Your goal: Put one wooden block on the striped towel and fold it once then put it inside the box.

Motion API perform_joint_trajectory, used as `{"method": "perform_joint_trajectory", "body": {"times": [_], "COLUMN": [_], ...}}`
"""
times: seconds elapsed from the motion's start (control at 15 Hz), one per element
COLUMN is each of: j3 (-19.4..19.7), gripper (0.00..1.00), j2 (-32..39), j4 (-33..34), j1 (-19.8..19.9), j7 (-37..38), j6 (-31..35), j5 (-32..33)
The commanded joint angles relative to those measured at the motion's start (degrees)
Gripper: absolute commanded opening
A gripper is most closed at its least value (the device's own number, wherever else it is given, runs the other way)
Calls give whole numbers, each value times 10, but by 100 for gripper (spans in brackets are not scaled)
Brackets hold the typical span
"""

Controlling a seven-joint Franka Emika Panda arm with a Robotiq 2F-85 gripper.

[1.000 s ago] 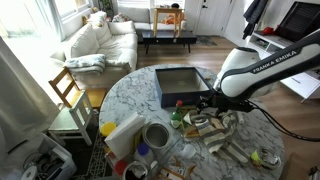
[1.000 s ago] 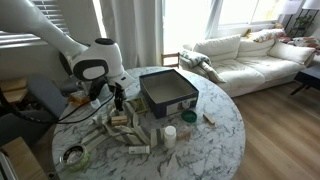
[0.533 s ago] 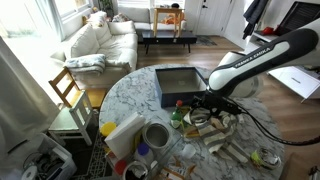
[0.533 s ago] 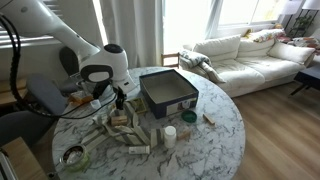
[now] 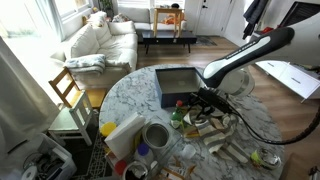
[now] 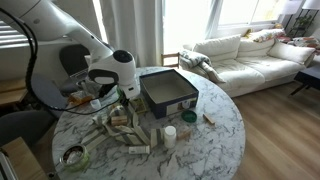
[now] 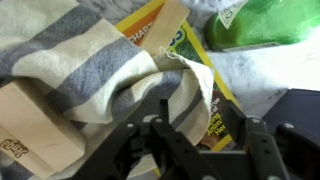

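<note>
striped towel: grey-cream, rumpled, lying under wooden block | box: dark, open

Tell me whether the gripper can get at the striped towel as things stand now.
Probably yes. The gripper hangs just above the striped towel, and in the wrist view a raised fold of the cloth lies right in front of it with nothing between. The wooden block lies off to one side.

No text reads clearly — just blurred lettering on the yellow packet and a stamp on the wooden block.
</note>
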State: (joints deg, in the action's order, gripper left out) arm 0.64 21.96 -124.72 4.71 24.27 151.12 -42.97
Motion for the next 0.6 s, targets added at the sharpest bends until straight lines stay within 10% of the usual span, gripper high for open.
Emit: {"method": "perform_joint_trajectory", "body": {"times": [0.0, 0.07, 0.2, 0.47, 0.53], "j3": [-9, -10, -16, -24, -34], "gripper": [27, 19, 57, 78, 48], "j2": [23, 25, 29, 37, 39], "j4": [15, 16, 17, 19, 19], "j1": [5, 4, 4, 2, 10], "j7": [-30, -36, -57, -97, -106], "j6": [18, 22, 34, 60, 66], "j5": [-49, -58, -81, -118, -125]}}
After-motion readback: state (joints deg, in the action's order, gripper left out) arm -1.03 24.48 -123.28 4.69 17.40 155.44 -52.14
